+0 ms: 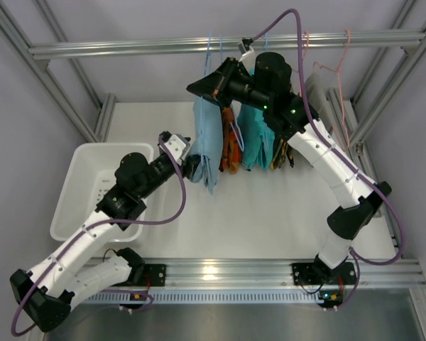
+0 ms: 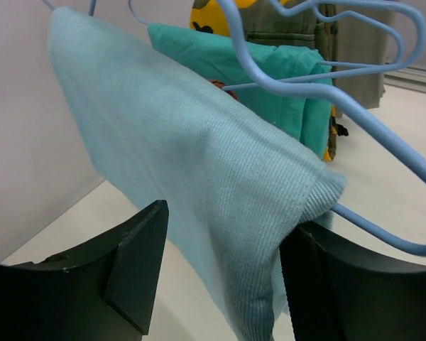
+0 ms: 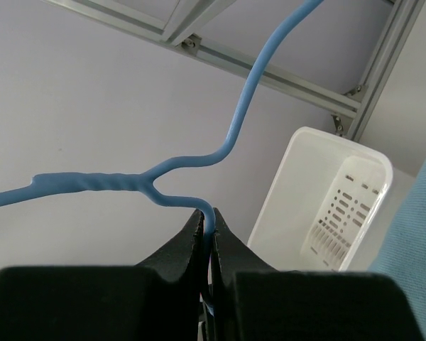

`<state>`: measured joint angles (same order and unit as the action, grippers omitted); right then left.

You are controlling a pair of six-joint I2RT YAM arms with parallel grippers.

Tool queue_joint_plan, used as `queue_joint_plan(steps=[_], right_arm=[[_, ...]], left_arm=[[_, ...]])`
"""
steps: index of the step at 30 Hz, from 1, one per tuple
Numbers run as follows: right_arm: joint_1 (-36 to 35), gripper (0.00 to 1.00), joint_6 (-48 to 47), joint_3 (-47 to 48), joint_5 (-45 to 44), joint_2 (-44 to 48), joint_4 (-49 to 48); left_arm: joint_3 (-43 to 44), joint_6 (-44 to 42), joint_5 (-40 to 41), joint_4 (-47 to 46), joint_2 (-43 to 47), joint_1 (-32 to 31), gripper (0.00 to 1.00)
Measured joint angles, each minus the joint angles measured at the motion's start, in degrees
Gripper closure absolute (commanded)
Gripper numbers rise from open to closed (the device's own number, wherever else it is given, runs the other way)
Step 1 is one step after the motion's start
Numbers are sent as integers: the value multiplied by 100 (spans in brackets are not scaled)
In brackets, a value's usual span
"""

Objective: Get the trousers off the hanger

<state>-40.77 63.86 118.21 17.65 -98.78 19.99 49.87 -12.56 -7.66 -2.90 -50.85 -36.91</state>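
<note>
White bench [image 1: 270, 213] fills the middle of the scene, and a silver aluminium rail [image 1: 128, 48] crosses above its far side. A white perforated plastic basket [image 1: 85, 177] sits at the bench's left edge. The plain light sky-blue folded cloth trousers [image 1: 207, 138] hang left of centre under the rail, draped over the thin light blue wire hanger [image 3: 99, 182]. Just to their right hang an orange-patterned garment [image 1: 229, 149] and then a darker teal garment [image 1: 255, 138]. The left claw [image 2: 224, 263] is at the trousers' lower folded end with its fingers spread to either side of the cloth. A gap shows beside one finger, while the other lies against the fabric. The right claw [image 3: 207, 227] is higher and farther back, pressed together and pinching the hanger's wire just below its twisted neck.
</note>
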Motion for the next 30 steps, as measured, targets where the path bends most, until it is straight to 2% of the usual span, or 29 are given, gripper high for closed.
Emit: queue_joint_plan(steps=[7,9,10,11,14,17,22,30], right_arm=[[0,100,44,-4,-13,0,-28],[0,100,76,-17,-13,0,-55],[0,100,92,-50,-11,9,-79],[0,100,125,-85,-9,15,-92],[0,100,155,-295,13,50,-162],[2,100,111,-614,55,168,-245],[52,100,-133,-1327,157,496,-424],[83,100,-726,-2267,398,1158,-741]], left_arm=[[-120,-72,540,-365,-17,-37,47],[-125,-63,636,-437,-20,-35,58],[-125,-46,675,-476,-22,-35,67],[-125,-37,697,-516,-31,-35,81],[-122,31,765,-597,-72,-33,98],[-87,98,780,-531,-122,-33,100],[442,240,815,149,-162,-33,100],[2437,494,999,1047,-431,-26,100]])
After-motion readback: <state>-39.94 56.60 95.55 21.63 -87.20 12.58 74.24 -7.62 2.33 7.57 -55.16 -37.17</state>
